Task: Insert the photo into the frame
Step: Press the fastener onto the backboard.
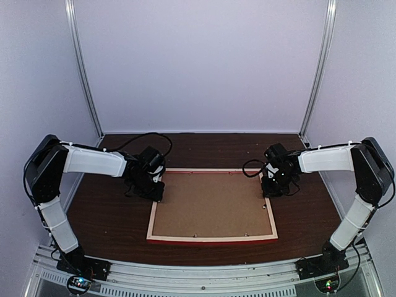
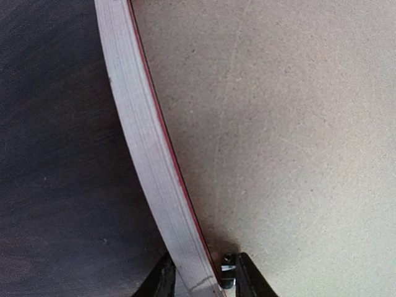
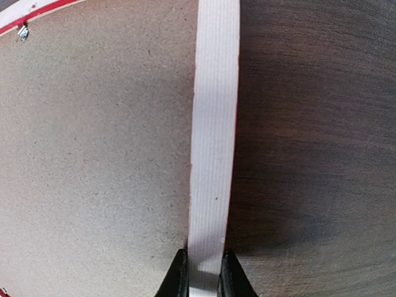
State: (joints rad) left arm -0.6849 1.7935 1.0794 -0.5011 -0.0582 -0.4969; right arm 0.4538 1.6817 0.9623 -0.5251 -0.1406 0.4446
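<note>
While the frame (image 1: 210, 237) lies flat on the dark desk (image 1: 111, 216) with its pale wooden back upward, each arm meets one side rail towards the far corners. The frame spans the gap between the two grippers, and a brown board (image 1: 210, 204) fills its opening. The photo shows in no view; whether it lies under the board cannot be told.

Right gripper (image 3: 205, 272): pinching the right rail, one finger on the board side and one on the desk side, both against the wood.

Left gripper (image 2: 201, 278): its fingers straddle the left rail. The outer finger lies along the rail's edge. The inner finger stands just past a small metal tab (image 2: 228, 266), so a firm clamp cannot be confirmed.

Step in hand, as judged: taking hold of both side rails so that the frame can be lifted or turned. To do it well, the left fingers should seat on wood alone, clear of the tab, and close squarely across the rail. The two arms should then rise level and together, since a thin frame twists easily and the board may slip out if one side leads.

Obstacles: the tab between the left fingers is the nearest. More tabs sit along the inner edge, one beyond the right gripper at the far corner (image 3: 23, 31). Black cables (image 1: 148, 137) loop behind both wrists.
</note>
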